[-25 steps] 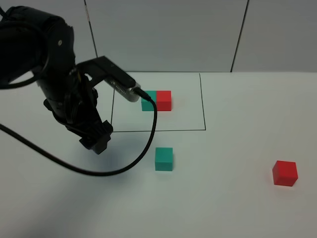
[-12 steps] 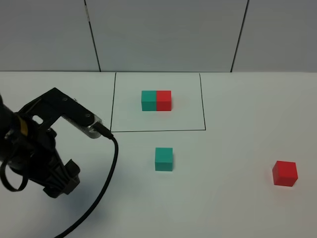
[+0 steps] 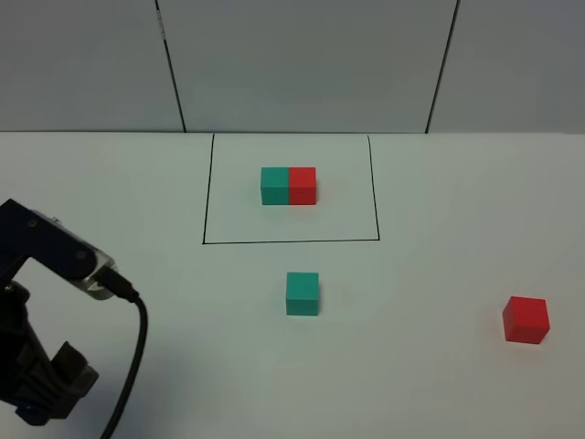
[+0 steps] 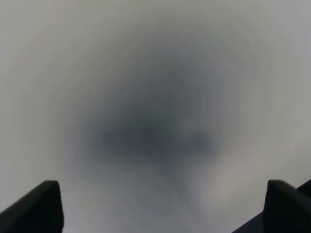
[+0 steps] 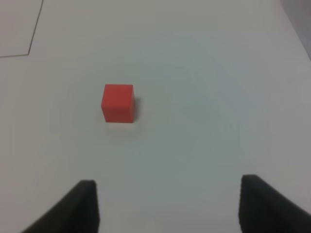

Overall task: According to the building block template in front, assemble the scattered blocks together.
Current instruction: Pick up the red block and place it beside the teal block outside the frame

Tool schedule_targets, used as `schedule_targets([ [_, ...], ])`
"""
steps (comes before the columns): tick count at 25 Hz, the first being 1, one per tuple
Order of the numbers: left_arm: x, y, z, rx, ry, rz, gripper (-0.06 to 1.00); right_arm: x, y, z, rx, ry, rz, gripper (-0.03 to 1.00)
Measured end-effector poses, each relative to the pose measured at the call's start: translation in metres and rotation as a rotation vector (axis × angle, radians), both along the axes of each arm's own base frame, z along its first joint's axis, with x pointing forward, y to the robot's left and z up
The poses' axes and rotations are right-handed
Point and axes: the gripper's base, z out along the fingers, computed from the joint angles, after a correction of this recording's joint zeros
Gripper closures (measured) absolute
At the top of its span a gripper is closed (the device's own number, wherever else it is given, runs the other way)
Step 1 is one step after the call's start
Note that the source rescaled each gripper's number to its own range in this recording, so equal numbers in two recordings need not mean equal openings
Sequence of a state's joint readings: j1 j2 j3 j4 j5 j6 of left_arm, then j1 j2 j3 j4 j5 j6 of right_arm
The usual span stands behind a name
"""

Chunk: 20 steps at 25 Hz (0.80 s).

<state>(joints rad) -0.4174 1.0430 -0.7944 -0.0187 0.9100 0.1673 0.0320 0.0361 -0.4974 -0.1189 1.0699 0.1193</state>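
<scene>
The building block template [image 3: 288, 186], a teal and a red cube joined, sits inside a thin black drawn rectangle [image 3: 377, 201] at the back. The scattered teal cube [image 3: 303, 294] stands alone just in front of the rectangle. The scattered red cube [image 3: 526, 320] stands far right and also shows in the right wrist view [image 5: 118, 103]. My right gripper [image 5: 170, 206] is open and empty, short of the red cube, and out of the exterior view. My left gripper [image 4: 163, 208] is open and empty over blurred table; its arm [image 3: 41, 366] is at the lower left, far from both cubes.
The white table [image 3: 430, 384] meets a grey panelled wall [image 3: 302, 64] at the back. A black cable [image 3: 137, 357] hangs from the left arm. A corner of the drawn rectangle shows in the right wrist view [image 5: 31, 48].
My left arm has swung from beside the template down to the lower left corner of the exterior view, uncovering the template. The cubes have not moved.
</scene>
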Motion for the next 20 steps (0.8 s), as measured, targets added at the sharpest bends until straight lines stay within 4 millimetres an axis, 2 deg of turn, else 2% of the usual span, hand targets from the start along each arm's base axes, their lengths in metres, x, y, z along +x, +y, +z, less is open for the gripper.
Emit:
schedule_targets([
  [5,-0.028,0.016,0.009,-0.058,-0.095,0.038,0.02,0.0,0.0,0.0,0.0,0.0,0.0,0.4],
  [10,-0.056,0.026,0.011,-0.079,-0.061,0.055,0.02,0.0,0.0,0.0,0.0,0.0,0.0,0.4],
  [17,-0.083,0.042,0.018,-0.163,-0.14,0.192,0.02,0.0,0.0,0.0,0.0,0.0,0.0,0.4],
  [20,-0.089,0.043,0.015,-0.19,-0.139,0.218,0.02,0.0,0.0,0.0,0.0,0.0,0.0,0.4],
])
